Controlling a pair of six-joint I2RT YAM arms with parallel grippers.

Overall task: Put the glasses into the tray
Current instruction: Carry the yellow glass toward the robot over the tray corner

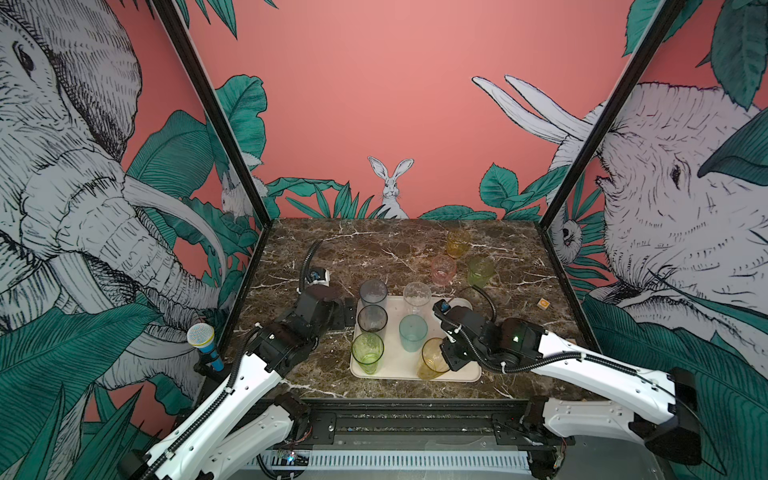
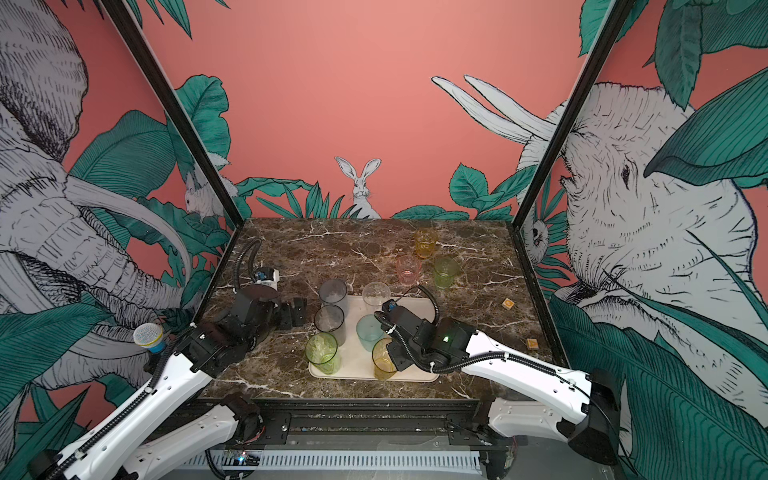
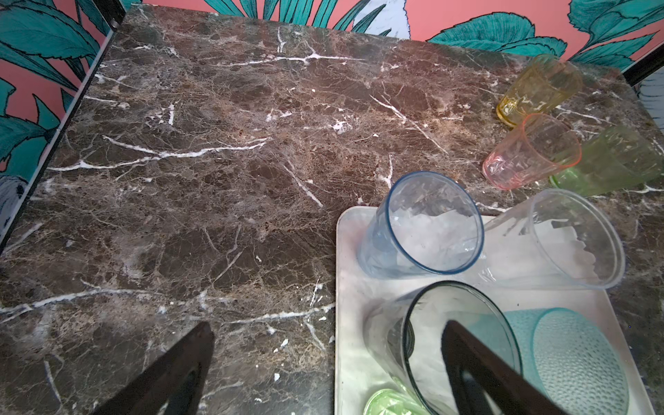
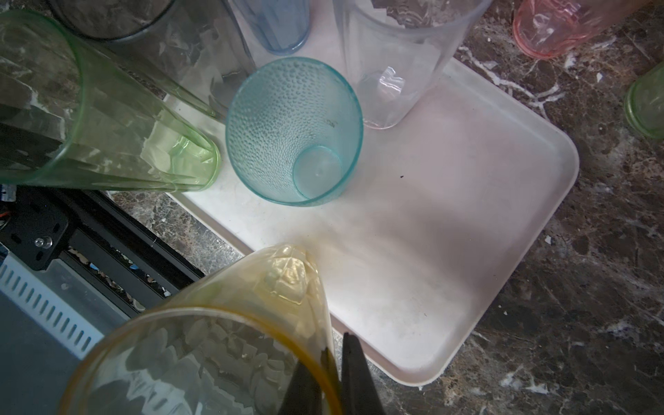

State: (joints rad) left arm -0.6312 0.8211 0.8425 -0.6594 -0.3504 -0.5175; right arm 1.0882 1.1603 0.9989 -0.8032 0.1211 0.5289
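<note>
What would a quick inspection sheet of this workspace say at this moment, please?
Surface: dark marble tabletop; no spills seen.
Job's things: cream tray holds grey tumbler, smoky tumbler, tall green tumbler, clear tumbler and teal tumbler, all upright; tall yellow tumbler at its near edge. Amber tumbler, pink tumbler and short green tumbler stand on the table beyond the tray.
Clutter: far tan block and near tan block, right of the tray.
Grippers: left gripper open, empty, beside the tray's left side; right gripper shut on the tall yellow tumbler's rim.
Cables: left conduit and right conduit loop above the wrists.
Surroundings: mural walls; microphone at the front left corner.
</note>
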